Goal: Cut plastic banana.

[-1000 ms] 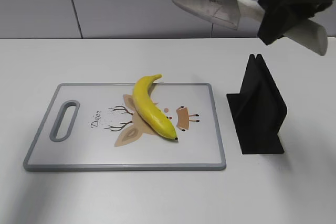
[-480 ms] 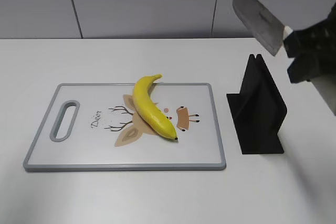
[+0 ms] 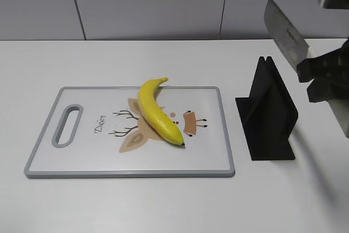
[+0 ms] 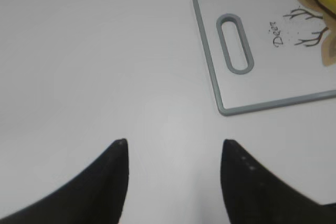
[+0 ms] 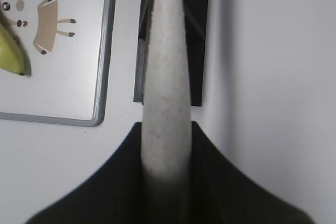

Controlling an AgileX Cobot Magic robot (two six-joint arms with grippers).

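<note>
The yellow plastic banana (image 3: 157, 111) lies whole on the white cutting board (image 3: 82, 159), stem toward the back; its tip also shows in the right wrist view (image 5: 13, 51). My right gripper (image 3: 322, 77) is shut on the pale handle (image 5: 165, 77) of a cleaver whose steel blade (image 3: 283, 32) points up and left, above the black knife stand (image 3: 267, 113). My left gripper (image 4: 173, 150) is open and empty over bare table, left of the board's handle slot (image 4: 235, 43). The left arm is out of the exterior view.
The black knife stand sits on the white table to the right of the board, with its slot under the blade; it also shows in the right wrist view (image 5: 197, 35). A grey panelled wall runs behind the table.
My right gripper has carried the cleaver to the right and down, from above the board's far right corner to over the knife stand, with the blade tilting more upright. The banana has not moved.
</note>
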